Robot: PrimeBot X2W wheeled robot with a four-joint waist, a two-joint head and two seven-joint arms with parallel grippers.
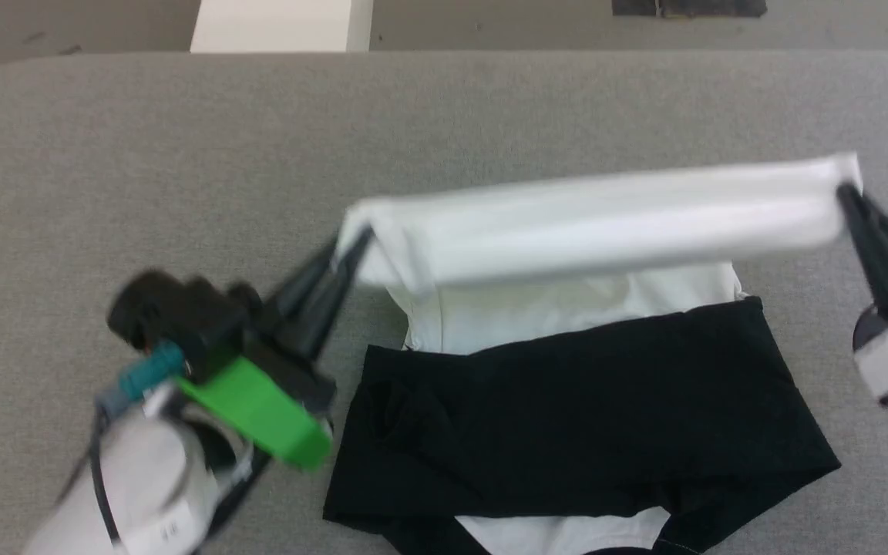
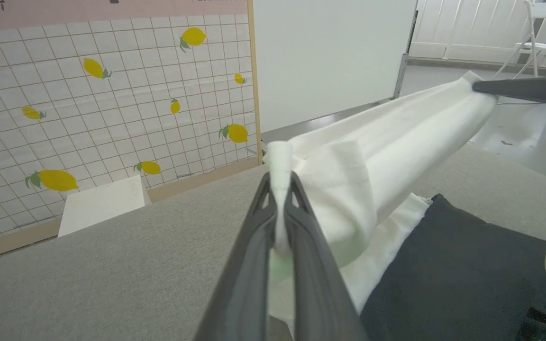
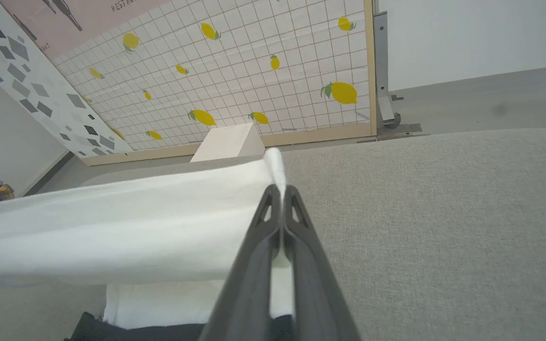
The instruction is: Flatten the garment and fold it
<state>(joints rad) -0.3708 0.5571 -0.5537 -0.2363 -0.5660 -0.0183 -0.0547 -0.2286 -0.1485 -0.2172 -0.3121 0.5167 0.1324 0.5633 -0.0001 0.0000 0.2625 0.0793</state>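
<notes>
The garment point(image 1: 567, 324) lies on the grey table point(image 1: 182, 154), its black band point(image 1: 583, 432) flat near me. Its white far edge point(image 1: 598, 223) is lifted clear of the table and stretched taut between both grippers. My left gripper point(image 1: 351, 250) is shut on the left corner of that white edge. My right gripper point(image 1: 845, 193) is shut on the right corner. In the left wrist view the white cloth point(image 2: 372, 161) is pinched at my left gripper point(image 2: 280, 182), and the other gripper's dark finger point(image 2: 524, 89) meets the far corner. In the right wrist view my right gripper point(image 3: 280, 192) pinches the white fold point(image 3: 126, 232).
A white box point(image 1: 282, 25) stands on the floor beyond the table's far edge. A lemon-patterned tiled panel point(image 2: 112, 94) and a white board point(image 2: 330, 57) stand behind. The grey table surface stretches wide to the left and far side of the garment.
</notes>
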